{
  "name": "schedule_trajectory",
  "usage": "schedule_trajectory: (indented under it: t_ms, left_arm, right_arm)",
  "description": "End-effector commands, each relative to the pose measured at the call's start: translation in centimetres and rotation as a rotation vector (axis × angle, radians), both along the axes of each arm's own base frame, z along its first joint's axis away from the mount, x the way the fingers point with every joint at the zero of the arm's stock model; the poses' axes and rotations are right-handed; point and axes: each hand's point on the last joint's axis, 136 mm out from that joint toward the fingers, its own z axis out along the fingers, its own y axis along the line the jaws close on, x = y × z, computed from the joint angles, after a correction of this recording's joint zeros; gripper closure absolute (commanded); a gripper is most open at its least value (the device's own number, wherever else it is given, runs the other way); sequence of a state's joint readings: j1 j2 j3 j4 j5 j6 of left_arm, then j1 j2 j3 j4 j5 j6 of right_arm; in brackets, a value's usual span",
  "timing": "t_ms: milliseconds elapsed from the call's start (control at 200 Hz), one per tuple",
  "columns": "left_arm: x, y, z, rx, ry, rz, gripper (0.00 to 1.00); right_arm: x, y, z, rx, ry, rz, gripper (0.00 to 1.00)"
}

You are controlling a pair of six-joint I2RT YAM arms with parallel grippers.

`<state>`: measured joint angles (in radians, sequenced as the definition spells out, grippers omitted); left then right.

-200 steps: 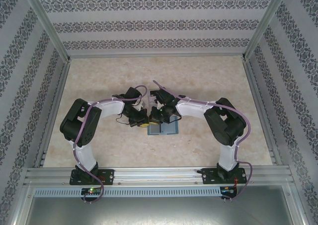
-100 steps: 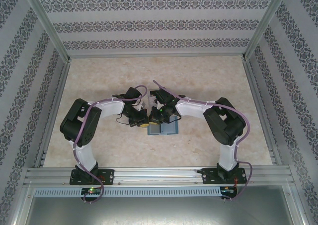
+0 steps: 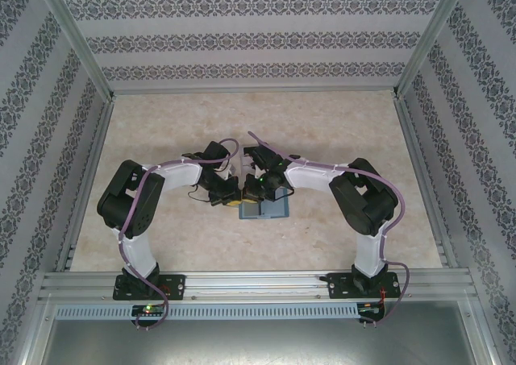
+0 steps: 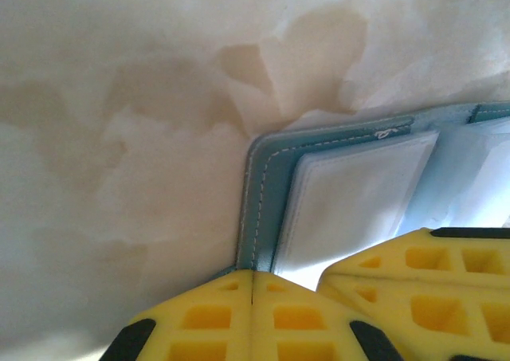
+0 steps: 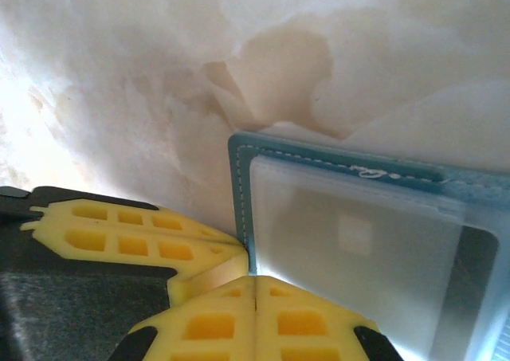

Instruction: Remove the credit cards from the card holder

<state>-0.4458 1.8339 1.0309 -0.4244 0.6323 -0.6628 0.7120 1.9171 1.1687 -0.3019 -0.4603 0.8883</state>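
The teal card holder (image 3: pixel 264 212) lies open on the table between the two arms. In the left wrist view its stitched edge (image 4: pixel 259 209) runs straight down to my left gripper (image 4: pixel 253 273), which is shut, tips on that edge. A pale credit card (image 4: pixel 351 202) sits in the pocket beside it. My right gripper (image 5: pixel 255 280) is shut too, its tips at the holder's corner (image 5: pixel 239 186) where a greyish card (image 5: pixel 351 249) shows behind a clear pocket. From above, the left gripper (image 3: pixel 232 201) and right gripper (image 3: pixel 250 196) nearly touch at the holder's left end.
The right gripper's yellow fingers (image 4: pixel 414 273) crowd the left wrist view, and the left gripper's fingers (image 5: pixel 135 233) sit against the right one. Marbled tabletop (image 3: pixel 347 131) spreads on all sides, bounded by aluminium rails (image 3: pixel 258 280) and patterned walls.
Almost nothing: the right wrist has shifted very slightly over the holder. The left arm and the holder stay put.
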Motion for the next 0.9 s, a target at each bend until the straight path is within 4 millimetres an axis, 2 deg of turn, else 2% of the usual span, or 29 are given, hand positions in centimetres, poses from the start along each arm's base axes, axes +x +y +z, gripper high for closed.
schedule_trajectory:
  t_ms: [0,125,380,894]
  left_arm:
    - [-1.2,0.9,-1.2,0.069,0.052,0.003,1.0]
    - [-1.2,0.9,-1.1,0.069,0.052,0.002,1.0]
    - [-1.2,0.8,-1.1,0.067,0.051,0.005,1.0]
    - [-1.1,0.8,-1.1,0.067,0.052,0.004,1.0]
  right_arm:
    - [-1.0,-0.3,-1.2,-0.038,0.023,0.001,1.0]
    - [-1.0,-0.1,-1.1,-0.034,0.027,0.005,1.0]
    - [-1.2,-0.8,-2.4,-0.07,0.049,-0.011,1.0]
    - [-1.0,-1.4,-2.3,-0.062,0.04,-0.045,1.0]
